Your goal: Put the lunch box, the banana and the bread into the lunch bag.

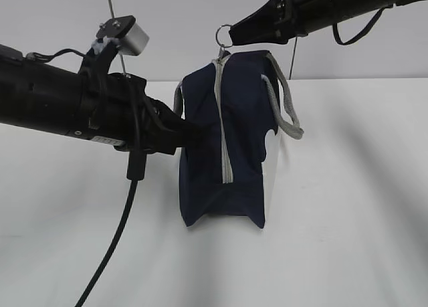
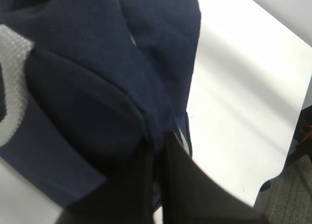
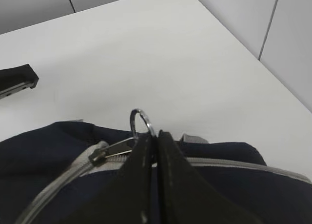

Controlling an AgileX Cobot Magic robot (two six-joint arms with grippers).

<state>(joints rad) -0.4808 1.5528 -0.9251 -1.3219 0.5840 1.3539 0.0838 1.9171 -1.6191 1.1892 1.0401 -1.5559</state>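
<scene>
Between my right pincer tips the ring pull sits clamped; left pincer pinches soft, floppy lunch bag fabric, hanging above the worktop below.

Lab-like room — bare white table, plain grey wall panels.

A plain white table lies below the navy-blue lunch bag, which hangs above the middle of its top, its bottom edge clear of the white surface.
</scene>
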